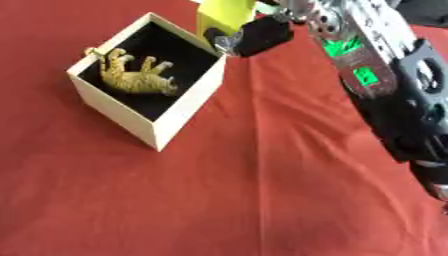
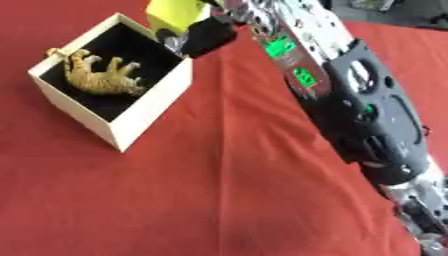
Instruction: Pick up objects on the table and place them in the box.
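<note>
A cream box with a black lining stands on the red cloth at the upper left. Inside it a yellow-brown striped toy tiger lies on its side. My right arm stretches from the lower right up to the box's far right corner. There my right hand is curled round a bright yellow object, held just over the box's far rim. The top edge of the view cuts off part of the yellow object. My left hand shows in neither view.
Red cloth covers the table, with a crease running down from the box's right side. A dark thing lies at the far right edge.
</note>
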Motion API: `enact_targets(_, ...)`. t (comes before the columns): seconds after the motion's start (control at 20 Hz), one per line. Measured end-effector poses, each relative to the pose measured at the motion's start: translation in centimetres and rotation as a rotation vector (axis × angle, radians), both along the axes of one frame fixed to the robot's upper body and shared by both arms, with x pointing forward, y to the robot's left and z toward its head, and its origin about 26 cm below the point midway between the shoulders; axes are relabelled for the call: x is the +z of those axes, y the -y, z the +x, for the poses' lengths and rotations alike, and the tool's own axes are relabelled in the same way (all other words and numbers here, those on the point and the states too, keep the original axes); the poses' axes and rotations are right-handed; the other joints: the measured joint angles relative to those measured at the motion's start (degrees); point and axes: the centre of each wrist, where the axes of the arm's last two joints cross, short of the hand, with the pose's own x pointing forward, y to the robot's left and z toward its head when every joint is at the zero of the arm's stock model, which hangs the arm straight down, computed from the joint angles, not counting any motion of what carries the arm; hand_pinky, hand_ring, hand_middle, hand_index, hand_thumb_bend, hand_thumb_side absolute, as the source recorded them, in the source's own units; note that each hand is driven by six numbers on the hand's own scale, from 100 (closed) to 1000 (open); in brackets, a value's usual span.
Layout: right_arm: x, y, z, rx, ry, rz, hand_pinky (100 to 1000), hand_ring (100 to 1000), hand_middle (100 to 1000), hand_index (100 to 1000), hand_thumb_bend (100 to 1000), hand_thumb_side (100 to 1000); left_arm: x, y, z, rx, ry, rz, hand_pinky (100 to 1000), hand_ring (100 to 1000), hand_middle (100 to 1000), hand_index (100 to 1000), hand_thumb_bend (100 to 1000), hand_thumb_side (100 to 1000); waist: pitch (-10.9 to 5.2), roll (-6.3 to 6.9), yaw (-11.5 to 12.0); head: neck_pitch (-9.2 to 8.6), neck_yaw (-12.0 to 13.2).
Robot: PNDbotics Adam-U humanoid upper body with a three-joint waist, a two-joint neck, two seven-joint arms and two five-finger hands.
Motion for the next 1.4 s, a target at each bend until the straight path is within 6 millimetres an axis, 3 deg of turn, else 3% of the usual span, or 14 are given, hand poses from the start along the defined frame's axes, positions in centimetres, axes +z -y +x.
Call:
enact_targets(0.3,0.0,-2.5,2.0,0.011,-0.017,-0.034,670,645,416,830,100,634,0.0,0.0,0.0,-0.004,-0.001,0.003,648,881,868,816,100,838,0.0,0.01,0.45,0.0,-0.23)
enact_targets(0.7,-2.1,-5.6,5.0,0.026,-0.09,-0.05,674,660,428,838,100,684,0.1,0.2,0.0,-0.014,-0.001,0.005,648,882,869,817,100,839,0.0,0.04,1.12,-0.02,-0.81)
enact_targets(0.95,-4.1,-6.5,6.4,0.031,-0.153,-0.085,685,678,457,848,100,719,0.1,0.2,0.0,-0.017,0.0,0.005,648,882,870,817,100,840,0.0,0.0,1.39,-0.03,-1.05)
enact_targets(1.1,-4.8,-6.7,6.9,0.036,-0.184,-0.111,711,715,524,871,124,740,0.1,0.2,0.0,-0.018,-0.001,0.005,648,883,870,817,100,840,0.01,-0.01,1.39,-0.03,-1.11)
enact_targets(1.25,-5.5,-6.7,7.4,0.036,-0.217,-0.141,738,757,599,903,119,817,0.1,0.2,0.0,-0.018,-0.001,0.005,648,883,870,817,100,840,0.01,-0.01,1.4,-0.02,-1.32)
enact_targets(1.4,-5.8,-6.8,7.6,0.036,-0.232,-0.161,738,757,599,903,119,817,0.1,0.3,0.0,-0.019,-0.001,0.001,648,883,870,817,100,840,0.02,0.01,1.4,-0.02,-1.51)
